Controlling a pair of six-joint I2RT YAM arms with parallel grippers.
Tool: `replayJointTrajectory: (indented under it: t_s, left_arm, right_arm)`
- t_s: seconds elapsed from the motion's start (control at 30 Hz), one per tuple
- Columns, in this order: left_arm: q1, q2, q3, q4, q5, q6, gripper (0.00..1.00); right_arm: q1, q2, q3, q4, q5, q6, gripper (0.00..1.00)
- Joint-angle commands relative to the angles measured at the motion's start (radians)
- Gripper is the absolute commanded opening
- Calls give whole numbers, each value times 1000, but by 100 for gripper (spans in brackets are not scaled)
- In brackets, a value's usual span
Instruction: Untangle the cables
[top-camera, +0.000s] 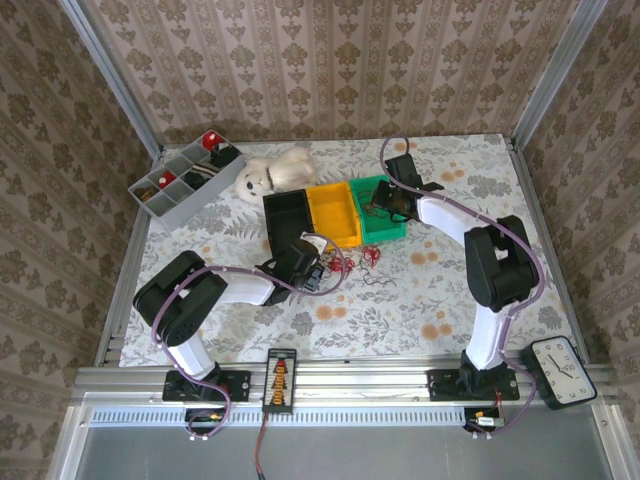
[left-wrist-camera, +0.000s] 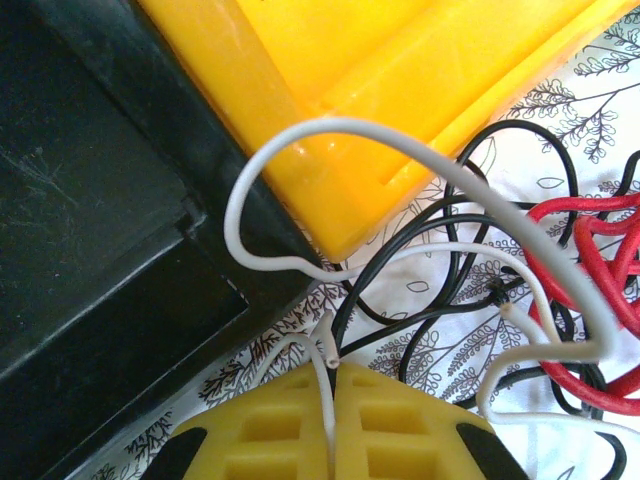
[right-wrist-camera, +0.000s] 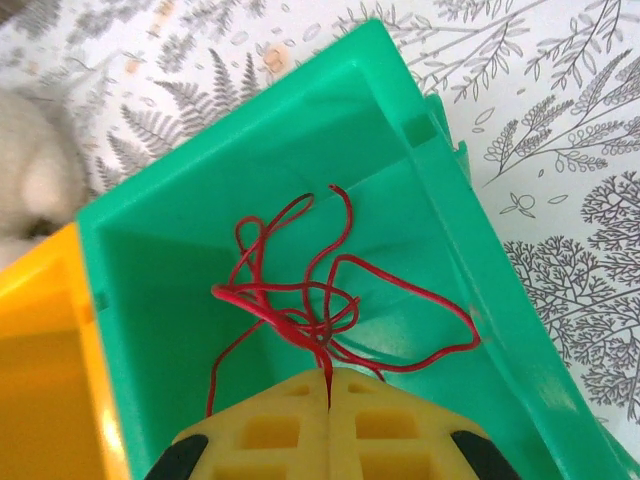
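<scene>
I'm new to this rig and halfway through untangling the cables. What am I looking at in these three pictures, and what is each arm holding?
Two robot arms are bolted at the near edge of a table. The wide picture looks down from above and behind them, with the left arm on the left. The other two pictures come from cameras on the wrists, and the yellow blocks at the bottom are that hand's own fingers. The left hand is shut on a white wire. It sits beside the black bin and the yellow bin, with the loose red and black cables just ahead. The right hand is shut on a bunch of red wire over the green bin.
</scene>
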Motion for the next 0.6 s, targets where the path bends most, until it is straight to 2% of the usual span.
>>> replayJointTrajectory:
  t_s: [0.0, 0.3, 0.47, 0.57]
  left_arm:
    - [-9, 42, -9, -82, 22, 17, 0]
    - [-11, 38, -12, -85, 24, 21, 0]
    - [-10, 38, -9, -89, 25, 21, 0]
    - [-10, 41, -5, -93, 24, 21, 0]
  right_arm:
    - [2, 60, 66, -120, 39, -33, 6]
    - [25, 119, 84, -159, 52, -28, 8]
    - [26, 51, 46, -105, 51, -37, 10]
    - [26, 0, 35, -89, 70, -43, 17]
